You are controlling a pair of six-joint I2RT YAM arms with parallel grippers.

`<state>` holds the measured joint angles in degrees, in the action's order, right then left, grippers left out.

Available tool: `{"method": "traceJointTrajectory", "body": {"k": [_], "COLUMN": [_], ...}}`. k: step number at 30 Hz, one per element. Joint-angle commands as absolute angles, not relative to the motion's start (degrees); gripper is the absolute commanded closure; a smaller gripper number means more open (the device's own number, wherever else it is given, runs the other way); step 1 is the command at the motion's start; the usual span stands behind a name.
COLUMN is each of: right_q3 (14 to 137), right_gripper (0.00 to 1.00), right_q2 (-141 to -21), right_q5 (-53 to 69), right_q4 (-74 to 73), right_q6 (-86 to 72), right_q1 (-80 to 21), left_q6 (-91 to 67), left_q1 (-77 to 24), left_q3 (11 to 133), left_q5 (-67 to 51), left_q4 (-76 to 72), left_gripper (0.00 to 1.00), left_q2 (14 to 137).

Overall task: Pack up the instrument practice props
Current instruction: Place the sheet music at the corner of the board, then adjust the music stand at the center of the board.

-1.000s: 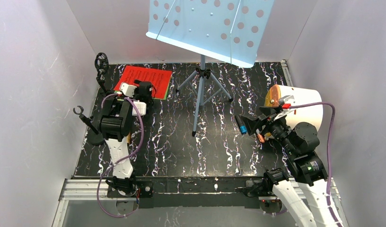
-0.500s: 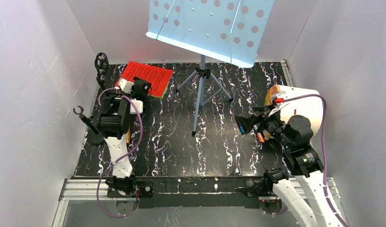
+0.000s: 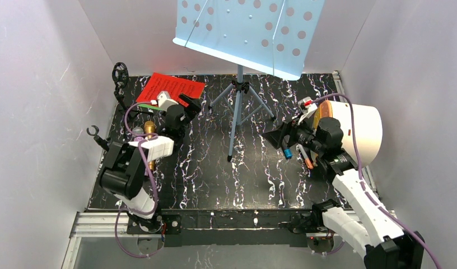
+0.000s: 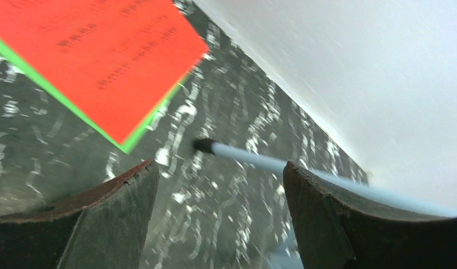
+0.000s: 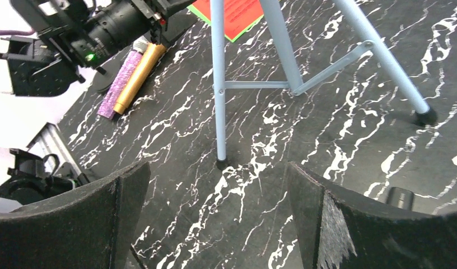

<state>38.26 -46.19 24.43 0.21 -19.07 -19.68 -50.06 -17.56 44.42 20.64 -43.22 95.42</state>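
The pale blue perforated music rack stands on tripod legs at the back middle. The red score sheet lies on a green one at the back left; both show in the left wrist view. The gold microphone and purple glitter microphone lie side by side at the left, also in the right wrist view. Two thin black mic mounts stand along the left edge. My left gripper is open between the sheets and a tripod leg. My right gripper is open, right of the near leg.
A white round container lies at the right edge behind my right arm. A small blue-tipped object and an orange one lie by that arm. White walls close the black marbled table on three sides.
My left arm has lifted and moved right, carrying its gripper from the sheets' near corner toward the tripod and uncovering the two microphones. My right gripper has shifted left and farther.
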Motion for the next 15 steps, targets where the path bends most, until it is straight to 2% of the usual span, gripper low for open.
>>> {"method": "traceJointTrajectory", "body": {"k": [1, 9, 15], "right_q3": [37.49, 36.16, 36.4], "right_gripper": [0.01, 0.01, 0.01], "right_q2": [-49.83, -56.73, -60.51], "right_q5": [28.65, 29.41, 28.57], "right_q4": [13.31, 22.26, 27.94], "right_q6": [-23.14, -24.39, -27.1], "right_q1": [-20.12, -20.15, -20.21], "left_q6": [-43.37, -27.88, -18.59], "left_q1": [-20.18, -30.23, -35.85], "left_q3": [39.73, 33.12, 34.16], "left_q5": [11.24, -1.79, -1.35], "left_q4": [-48.03, -52.05, -52.62], "left_gripper": [0.21, 0.21, 0.21], "left_q2": [87.57, 77.83, 80.85]}}
